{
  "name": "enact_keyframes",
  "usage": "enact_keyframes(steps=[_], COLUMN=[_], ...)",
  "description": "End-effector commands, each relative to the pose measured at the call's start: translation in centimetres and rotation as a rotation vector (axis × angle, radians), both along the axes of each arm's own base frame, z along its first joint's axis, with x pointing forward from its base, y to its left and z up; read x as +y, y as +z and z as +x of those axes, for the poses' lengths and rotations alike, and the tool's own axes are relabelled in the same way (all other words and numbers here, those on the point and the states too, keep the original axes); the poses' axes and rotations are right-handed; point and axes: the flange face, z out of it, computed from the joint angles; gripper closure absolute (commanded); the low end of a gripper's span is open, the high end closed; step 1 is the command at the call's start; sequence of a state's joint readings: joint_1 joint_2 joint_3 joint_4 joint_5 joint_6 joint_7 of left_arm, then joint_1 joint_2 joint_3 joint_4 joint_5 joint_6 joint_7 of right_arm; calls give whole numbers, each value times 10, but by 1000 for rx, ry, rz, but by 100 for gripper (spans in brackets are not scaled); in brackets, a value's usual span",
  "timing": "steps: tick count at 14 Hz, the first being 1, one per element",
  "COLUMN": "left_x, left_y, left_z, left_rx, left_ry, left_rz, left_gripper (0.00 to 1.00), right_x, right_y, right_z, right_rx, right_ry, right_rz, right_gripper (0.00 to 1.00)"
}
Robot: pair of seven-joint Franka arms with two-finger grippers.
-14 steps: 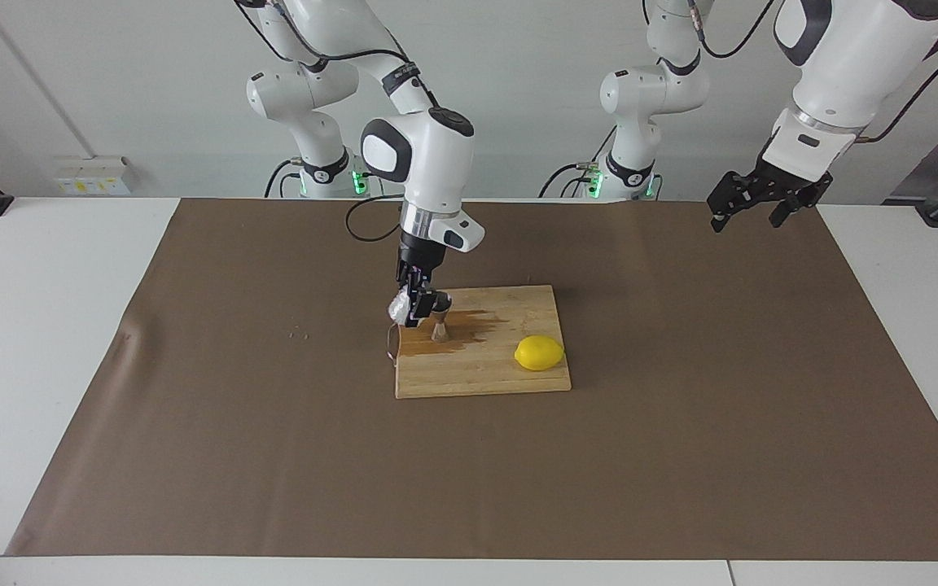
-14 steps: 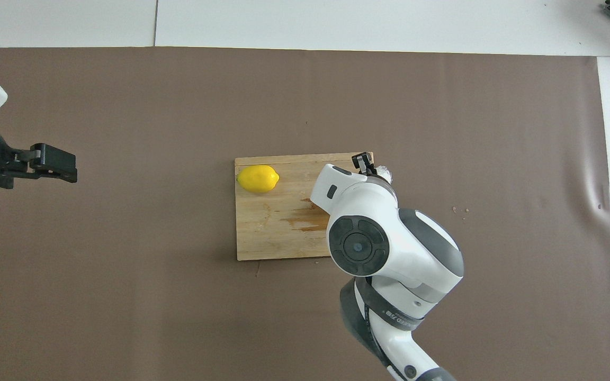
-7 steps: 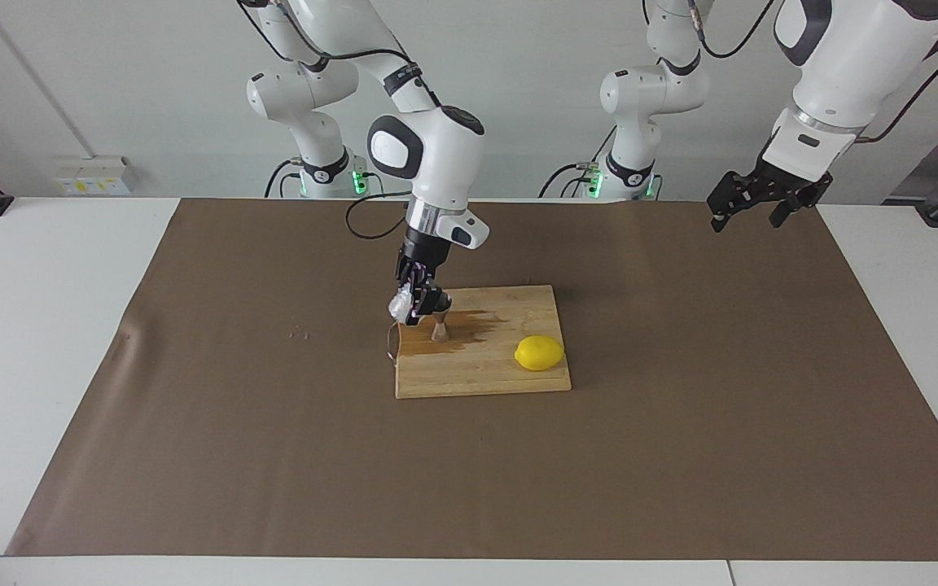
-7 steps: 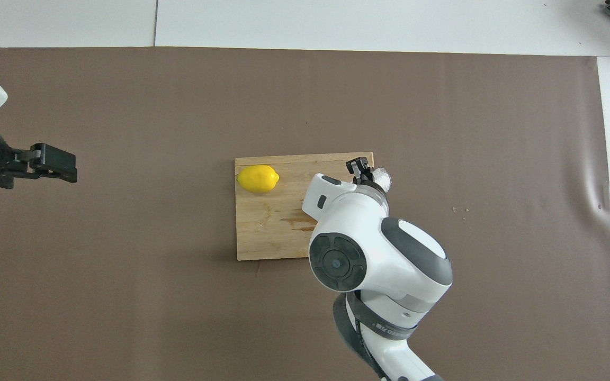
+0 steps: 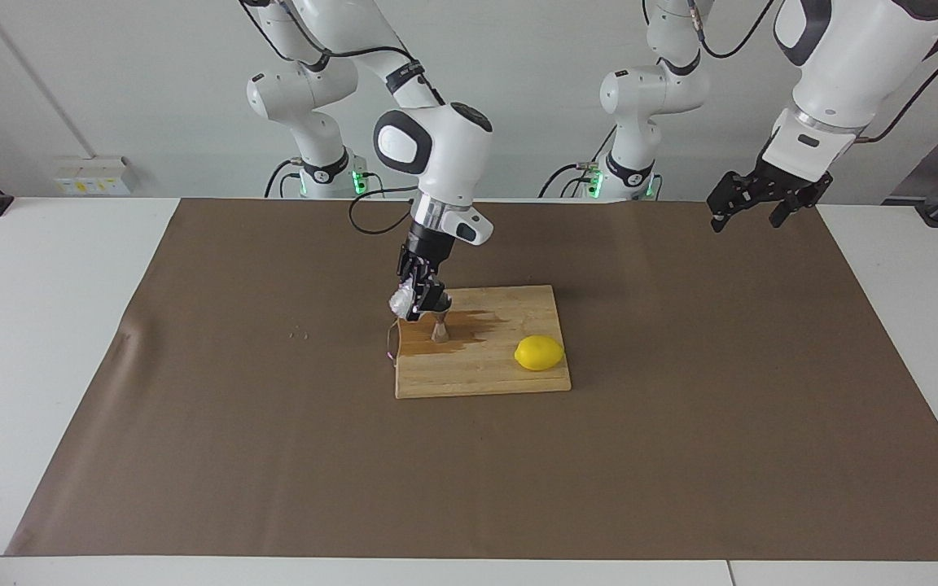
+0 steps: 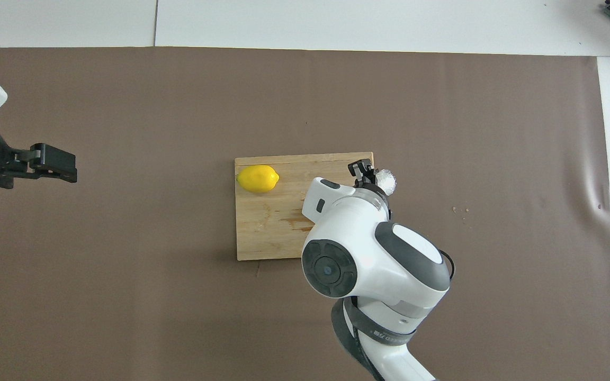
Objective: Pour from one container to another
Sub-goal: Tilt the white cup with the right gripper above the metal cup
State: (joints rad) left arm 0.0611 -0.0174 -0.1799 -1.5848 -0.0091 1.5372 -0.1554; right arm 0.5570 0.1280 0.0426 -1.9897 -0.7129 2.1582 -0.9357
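Right gripper (image 5: 418,303): clamped on the glass cup (image 5: 401,300), held tilted just above the jigger (image 5: 440,325).
Jigger: upright on the cutting board (image 5: 493,374), at its corner toward the right arm's end, on a wet stain.
Lemon (image 5: 539,353): on the board, toward the left arm's end.
Left gripper (image 5: 750,205): fingers spread, empty, waiting over the brown mat (image 5: 681,423).

In the overhead view the right arm (image 6: 374,264) hides the jigger (image 5: 440,329) and part of the cutting board (image 6: 262,233). The glass cup (image 6: 386,180) shows only partly past the right gripper (image 6: 363,172).
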Motion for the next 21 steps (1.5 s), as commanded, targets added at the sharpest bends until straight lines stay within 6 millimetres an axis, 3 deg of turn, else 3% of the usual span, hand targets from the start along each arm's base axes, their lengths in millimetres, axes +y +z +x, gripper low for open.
enact_keyframes(steps=[1, 15, 21], left_x=[3, 3, 2], left_y=[2, 2, 2], left_z=[-10, -10, -10], left_rx=[4, 4, 4], left_ry=[7, 7, 7], left_rz=[0, 0, -2], left_gripper=[0, 0, 0], right_x=[1, 4, 3], right_y=[5, 10, 13], right_z=[-10, -14, -6], right_rx=[-32, -56, -45], right_ry=[1, -24, -71], right_rz=[-31, -48, -8], right_gripper=[100, 100, 100])
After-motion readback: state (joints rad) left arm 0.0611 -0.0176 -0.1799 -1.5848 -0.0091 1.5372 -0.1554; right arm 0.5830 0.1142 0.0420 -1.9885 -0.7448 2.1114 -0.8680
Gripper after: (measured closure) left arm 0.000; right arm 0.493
